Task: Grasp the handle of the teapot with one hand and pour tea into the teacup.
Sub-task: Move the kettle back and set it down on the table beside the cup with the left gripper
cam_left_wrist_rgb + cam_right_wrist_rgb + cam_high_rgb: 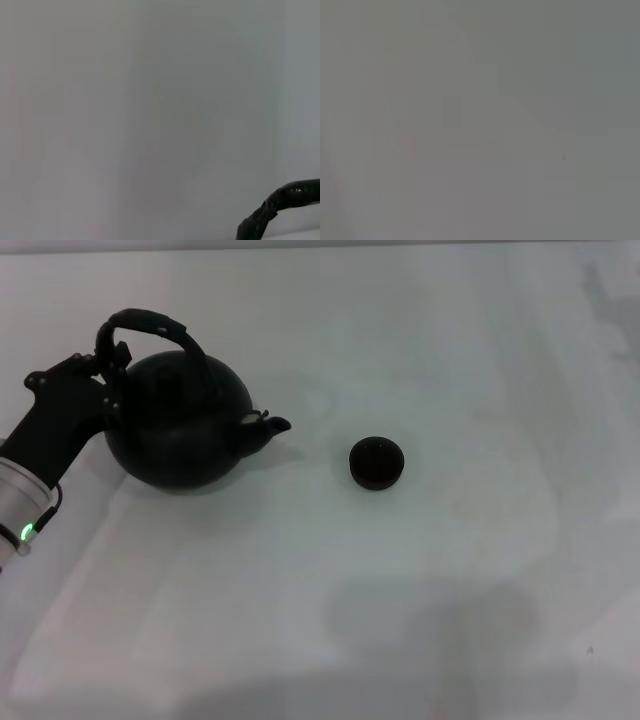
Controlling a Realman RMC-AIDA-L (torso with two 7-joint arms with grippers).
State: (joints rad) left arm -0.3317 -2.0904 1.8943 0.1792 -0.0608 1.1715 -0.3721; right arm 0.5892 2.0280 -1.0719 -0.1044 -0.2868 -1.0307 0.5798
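Note:
The matte-black teapot [180, 430] is held upright by my left gripper over the white table at the left of the head view. Its short spout [270, 425] points right, toward the teacup. The teacup [376, 462] is a tiny dark round cup standing apart, right of the spout. The thick dark handle [150, 322] arches over the pot's top. My left gripper [105, 370] is at the left end of the handle, against the pot's upper left side. A piece of the handle [280, 205] shows in the left wrist view. My right gripper is out of view.
The white table [400, 590] spreads to the right of and in front of the pot and cup. The right wrist view shows only a plain pale surface [480, 120]. Faint shadows lie on the table near the front edge.

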